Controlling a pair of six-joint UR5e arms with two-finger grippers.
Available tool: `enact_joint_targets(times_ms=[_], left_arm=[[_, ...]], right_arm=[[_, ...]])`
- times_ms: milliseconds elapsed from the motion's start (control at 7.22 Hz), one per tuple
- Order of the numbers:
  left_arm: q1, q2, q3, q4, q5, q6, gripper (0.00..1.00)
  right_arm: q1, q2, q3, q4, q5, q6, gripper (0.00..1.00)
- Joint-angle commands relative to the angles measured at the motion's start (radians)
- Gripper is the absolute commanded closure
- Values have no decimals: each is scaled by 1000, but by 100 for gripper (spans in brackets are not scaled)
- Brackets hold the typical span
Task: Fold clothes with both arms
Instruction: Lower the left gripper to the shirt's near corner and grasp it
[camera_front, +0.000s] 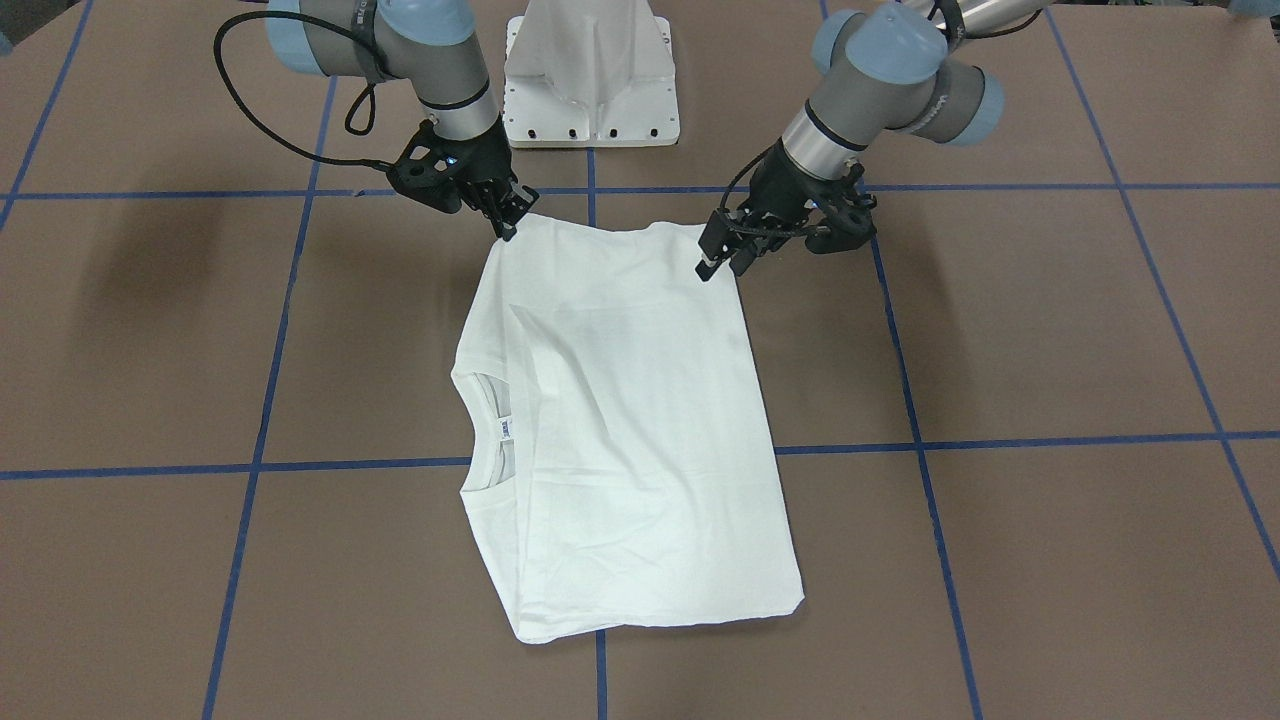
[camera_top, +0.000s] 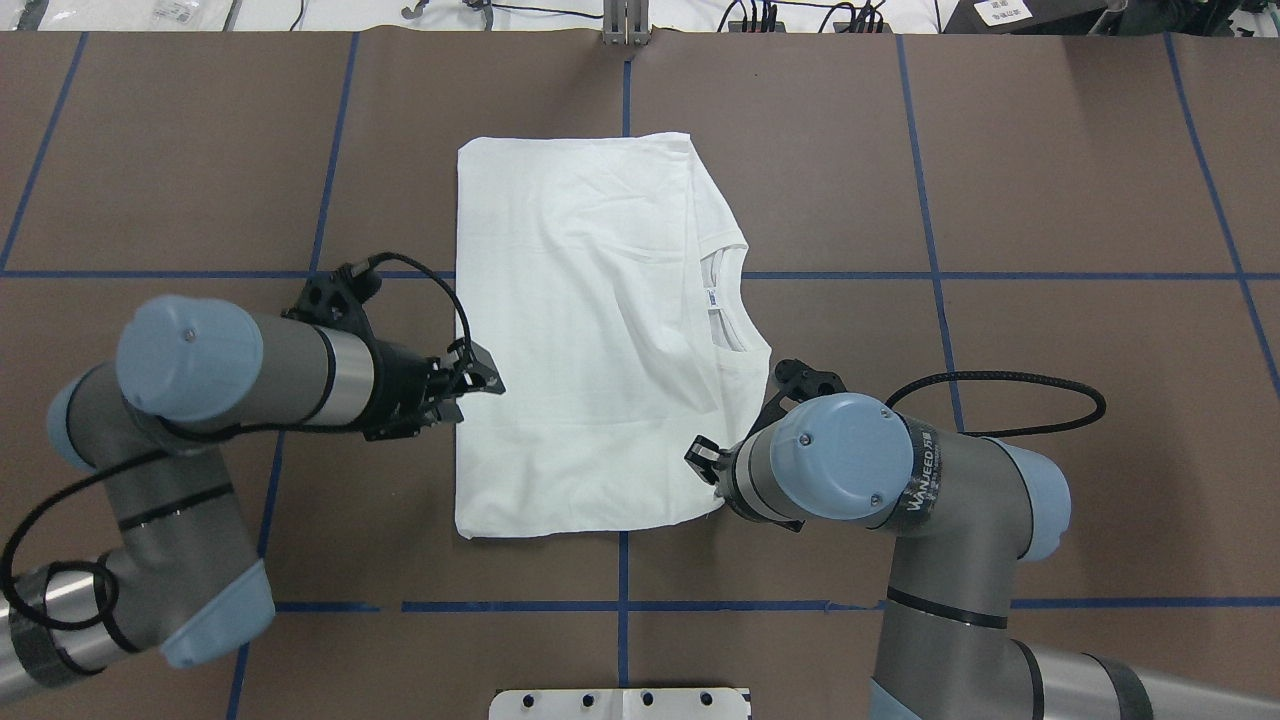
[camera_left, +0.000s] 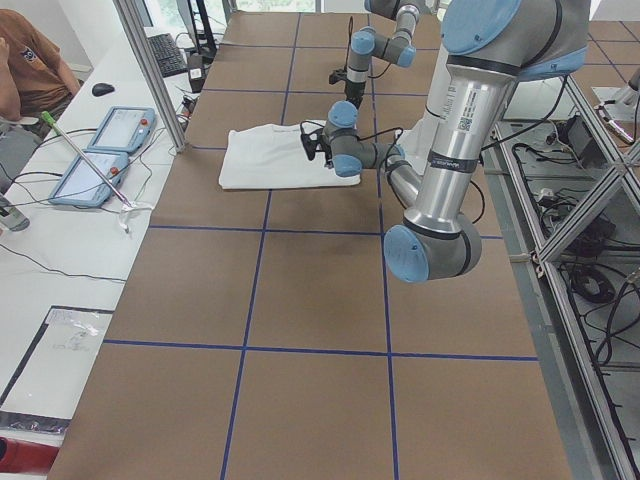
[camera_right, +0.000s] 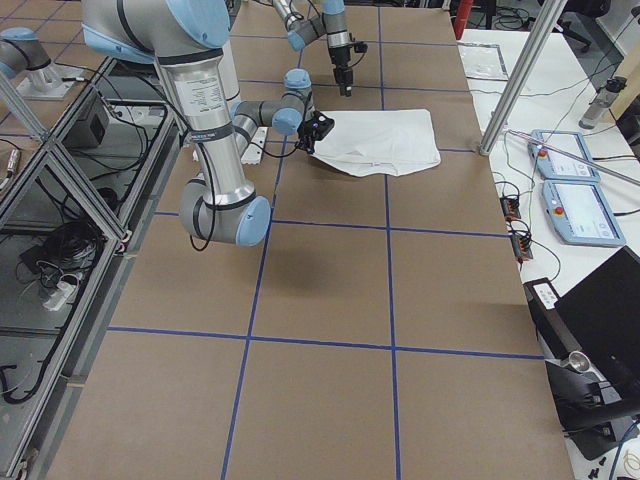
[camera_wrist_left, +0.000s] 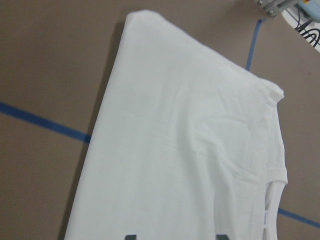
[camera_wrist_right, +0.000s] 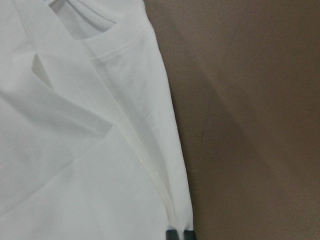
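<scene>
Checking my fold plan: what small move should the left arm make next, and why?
Probably lower the open left gripper to the nearest corner of the T-shirt and pinch it; the right gripper seems shut on the other near corner.

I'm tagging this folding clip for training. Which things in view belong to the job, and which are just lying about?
Job: white T-shirt; left end effector, open over it; right end effector, closed on its corner.
Lying about: white pedestal base; touchscreen pendant; keyboard; mouse.

Left arm (camera_top: 300, 375), right arm (camera_top: 950, 480): silver tubes, grey joints, light-blue round caps (camera_top: 188, 358), looping black cables (camera_top: 1000, 377).
</scene>
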Motion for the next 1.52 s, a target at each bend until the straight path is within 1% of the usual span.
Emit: enact_joint_targets(times_ms=[0, 415, 831, 1384], left_arm=[[144, 19, -8, 63, 130, -44, 37], [145, 16, -44, 202, 130, -42, 36], [149, 11, -47, 242, 123, -45, 34], [158, 14, -39, 244, 103, -47, 36]], right_arm=[[-7, -5, 2, 1, -5, 0, 100], [-7, -7, 2, 1, -5, 0, 100], [-8, -11, 1, 1, -5, -1, 100], [-11, -11, 2, 1, -5, 0, 100]])
